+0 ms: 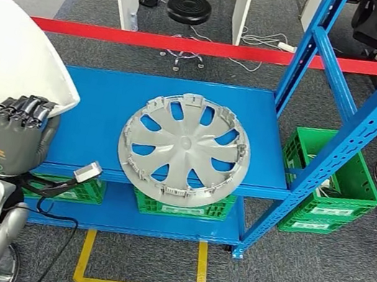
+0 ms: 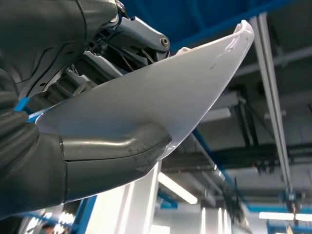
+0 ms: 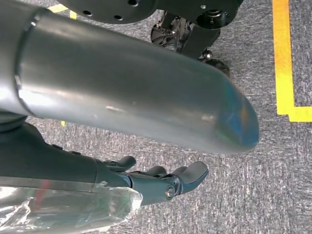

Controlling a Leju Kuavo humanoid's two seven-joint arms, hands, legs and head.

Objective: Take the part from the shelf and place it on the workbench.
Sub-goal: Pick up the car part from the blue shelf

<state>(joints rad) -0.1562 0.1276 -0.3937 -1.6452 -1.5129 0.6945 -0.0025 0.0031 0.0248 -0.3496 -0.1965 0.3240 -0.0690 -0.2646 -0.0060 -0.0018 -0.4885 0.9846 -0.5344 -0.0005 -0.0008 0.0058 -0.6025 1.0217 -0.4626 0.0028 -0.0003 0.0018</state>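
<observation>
left hand (image 1: 17, 134) clamps white curved part (image 1: 9, 51), long axis up-left, lifted before shelf | right hand (image 3: 162, 180) fingers apart, empty | hubcap (image 1: 185, 148) flat on blue shelf (image 1: 99, 107) | green crate (image 1: 328, 184) contents unclear

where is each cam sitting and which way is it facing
Head view: high on the body, looking forward and down at the blue shelf and hubcap; the left hand grips a white part.
Left wrist view: behind the left hand, looking up past the white part to ceiling lights.
Right wrist view: on the hanging right arm, looking down at carpet and yellow tape; the right hand holds nothing.
Shared: head and left wrist views both show the gripped part.
</observation>
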